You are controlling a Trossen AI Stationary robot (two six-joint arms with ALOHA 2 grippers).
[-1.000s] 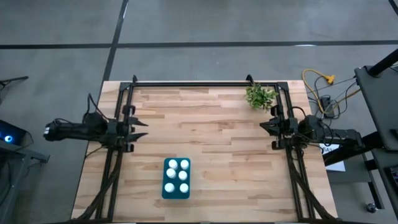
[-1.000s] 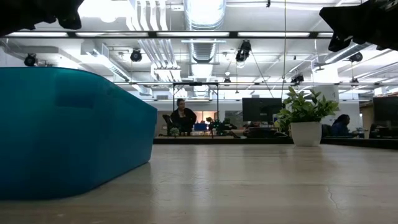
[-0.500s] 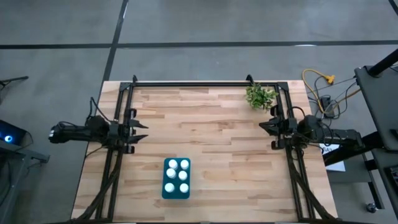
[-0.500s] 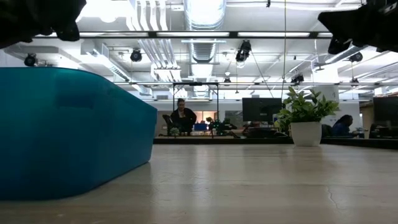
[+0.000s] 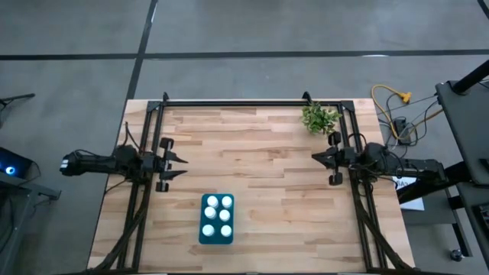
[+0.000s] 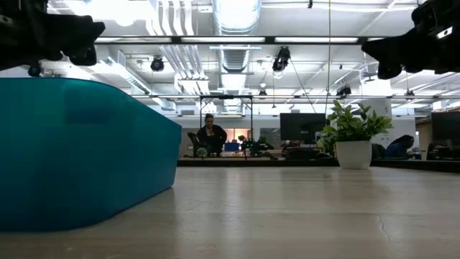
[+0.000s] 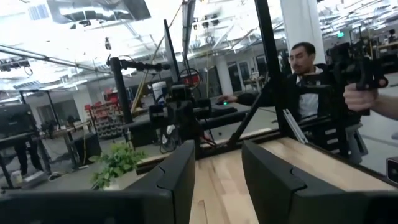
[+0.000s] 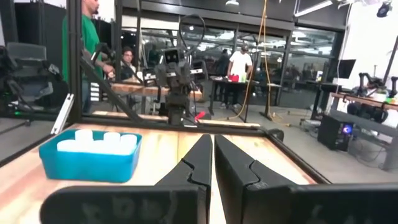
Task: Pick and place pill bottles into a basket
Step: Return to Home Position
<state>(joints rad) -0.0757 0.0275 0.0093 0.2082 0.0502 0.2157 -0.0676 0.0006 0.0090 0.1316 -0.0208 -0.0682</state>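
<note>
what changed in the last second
Both arms came down slightly over the table: the left gripper, open, and the right gripper, shut, each holding nothing. The basket with its six pill bottles and the plant stayed put.

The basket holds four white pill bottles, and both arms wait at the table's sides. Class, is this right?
Wrong count: the high view shows six pill bottles in the basket, not four. The left tool and right tool do wait at the table's sides.
</note>
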